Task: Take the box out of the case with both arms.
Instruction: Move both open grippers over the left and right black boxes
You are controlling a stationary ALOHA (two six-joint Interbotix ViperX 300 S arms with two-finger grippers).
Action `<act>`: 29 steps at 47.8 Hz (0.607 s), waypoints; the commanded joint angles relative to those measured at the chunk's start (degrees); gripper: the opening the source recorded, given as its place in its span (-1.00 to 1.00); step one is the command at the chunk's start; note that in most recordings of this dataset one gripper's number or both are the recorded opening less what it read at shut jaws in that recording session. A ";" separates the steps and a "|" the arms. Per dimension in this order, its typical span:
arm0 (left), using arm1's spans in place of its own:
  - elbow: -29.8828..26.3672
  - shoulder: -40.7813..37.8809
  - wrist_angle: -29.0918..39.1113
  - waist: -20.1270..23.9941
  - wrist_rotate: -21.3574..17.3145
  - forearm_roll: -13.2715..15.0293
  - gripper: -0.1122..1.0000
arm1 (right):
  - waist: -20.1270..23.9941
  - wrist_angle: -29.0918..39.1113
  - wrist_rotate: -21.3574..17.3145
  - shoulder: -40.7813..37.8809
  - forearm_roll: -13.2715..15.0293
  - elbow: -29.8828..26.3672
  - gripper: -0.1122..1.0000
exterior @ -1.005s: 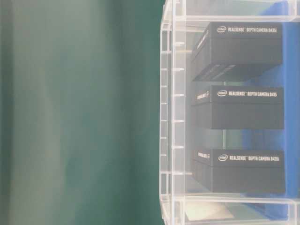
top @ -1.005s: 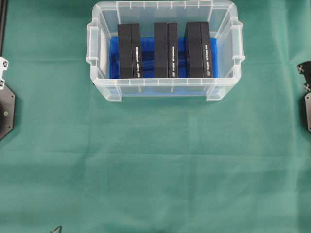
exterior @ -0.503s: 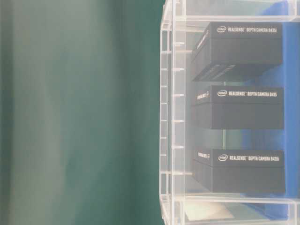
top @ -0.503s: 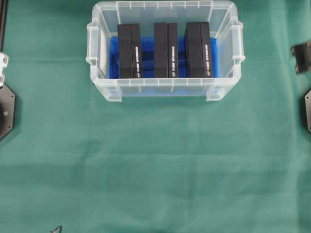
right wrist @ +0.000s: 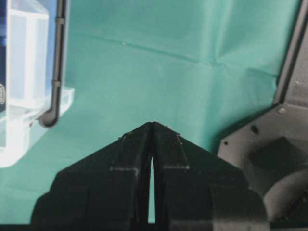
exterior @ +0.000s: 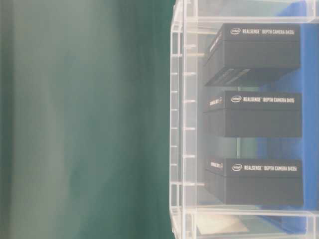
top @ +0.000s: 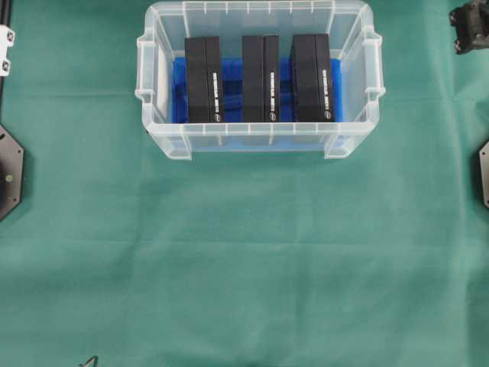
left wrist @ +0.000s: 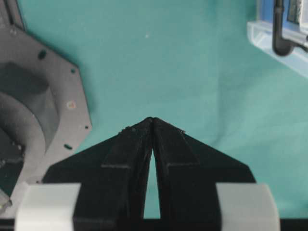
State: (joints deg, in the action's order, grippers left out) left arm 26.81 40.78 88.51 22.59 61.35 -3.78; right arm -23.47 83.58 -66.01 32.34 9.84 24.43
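green cloth (top: pixel 244 260) – creased, clear case (top: pixel 260 145) on it

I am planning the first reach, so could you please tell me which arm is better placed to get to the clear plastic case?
Neither clearly. The left gripper and right gripper are both shut, empty and over green cloth, each with the clear plastic case only at its view's edge.

surface under me: green cloth (top: pixel 244 252), covers the whole work area | condition: soft creases and fold lines across it, one seam-like crease running across the middle | table-level view: same cloth, blurred, nothing sharp on it | near bottom edge, left: a small dark object (top: pixel 90 360), too small to identify
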 commanded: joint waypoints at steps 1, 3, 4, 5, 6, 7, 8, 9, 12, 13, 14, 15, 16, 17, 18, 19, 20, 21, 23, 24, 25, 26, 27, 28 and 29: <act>-1.58 -0.53 -0.97 0.44 -1.05 0.18 -0.80 | -0.35 -1.14 0.00 -0.09 -0.35 -1.41 -0.79; -1.58 -0.79 -1.05 0.44 -1.58 0.26 -0.80 | -0.35 -1.32 0.00 -0.09 -0.53 -1.32 -0.79; -1.58 -0.88 -0.97 0.35 -1.76 0.18 -0.80 | -0.35 -1.32 0.00 -0.09 -0.62 -1.32 -0.79; -1.58 -0.97 -0.97 0.35 -1.85 0.26 -0.80 | -0.35 -1.41 -0.09 -0.09 -0.70 -1.23 -0.79; -1.58 -1.05 -0.79 0.44 -1.93 0.18 -0.80 | -0.35 -1.41 -0.09 -0.09 -0.70 -1.23 -0.79; -1.58 -1.14 -0.79 0.53 -2.02 0.26 -0.80 | -0.35 -1.41 -0.09 -0.09 -0.70 -1.23 -0.79; -1.58 -1.23 -0.70 0.62 -2.11 0.26 -0.80 | -0.35 -1.41 0.00 -0.09 -0.79 -1.23 -0.79; -1.58 -1.23 -0.70 0.70 -2.11 0.26 -0.80 | -0.35 -1.41 0.00 -0.09 -0.79 -1.23 -0.79; -1.58 -1.32 -0.70 1.23 -2.20 0.18 -0.80 | -0.35 -1.41 0.00 -0.09 -0.97 -1.23 -0.79; -1.49 -1.32 -0.70 1.32 -2.29 0.26 -0.80 | -0.35 -1.41 0.00 -0.09 -0.97 -1.14 -0.79; -1.49 -1.32 -0.70 1.49 -2.29 0.26 -0.80 | -0.35 -1.41 0.00 -0.09 -0.97 -1.14 -0.79; -1.49 -1.41 -0.70 1.58 -2.29 0.18 -0.79 | -0.35 -1.41 0.00 -0.09 -0.97 -1.14 -0.79; -1.41 -1.32 -0.79 1.76 -2.29 0.18 -0.79 | -0.35 -1.41 0.00 0.00 -1.05 -1.14 -0.79; -1.41 -1.32 -0.97 1.85 -2.29 0.26 -0.79 | -0.35 -1.41 0.00 -0.09 -1.05 -1.05 -0.79; -1.32 -1.32 -1.05 1.93 -2.29 0.26 -0.79 | -0.35 -1.41 0.00 0.00 -1.05 -1.05 -0.79; -1.32 -1.32 -1.14 1.93 -2.20 0.26 -0.79 | -0.35 -1.41 0.00 -0.09 -1.05 -1.05 -0.79; -1.32 -1.32 -1.23 1.93 -2.20 0.26 -0.79 | -0.35 -1.41 0.00 0.00 -1.14 -0.97 -0.79; -1.32 -1.32 -1.32 1.93 -2.11 0.26 -0.77 | -0.35 -1.41 0.00 0.00 -1.23 -0.97 -0.79; -1.32 -1.32 -1.41 1.93 -1.85 0.44 -0.69 | -0.35 -1.41 0.09 0.09 -1.49 -0.79 -0.78; -1.32 -1.32 -1.49 1.93 -1.67 0.62 -0.61 | -0.35 -1.41 0.09 0.18 -1.67 -0.70 -0.78; -1.32 -1.41 -1.49 1.93 -1.67 0.70 -0.54 | -0.35 -1.41 0.09 0.26 -1.76 -0.62 -0.77; -1.32 -1.41 -1.49 1.93 -1.58 0.79 -0.46 | -0.35 -1.41 0.09 0.35 -1.85 -0.53 -0.73; -1.41 -1.41 -1.49 1.93 -1.58 0.88 -0.38 | -0.35 -1.41 0.09 0.44 -1.76 -0.44 -0.68; -1.32 -1.41 -1.58 1.93 -1.58 0.88 -0.27 | -0.35 -1.32 0.09 0.53 -1.76 -0.44 -0.63; -1.41 -1.41 -1.58 1.93 -1.58 0.88 -0.16 | -0.35 -1.23 0.00 0.62 -1.76 -0.35 -0.55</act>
State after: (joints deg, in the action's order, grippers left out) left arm 26.72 39.38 87.28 24.26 59.77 -3.08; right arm -23.73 82.44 -65.92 32.17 8.17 24.52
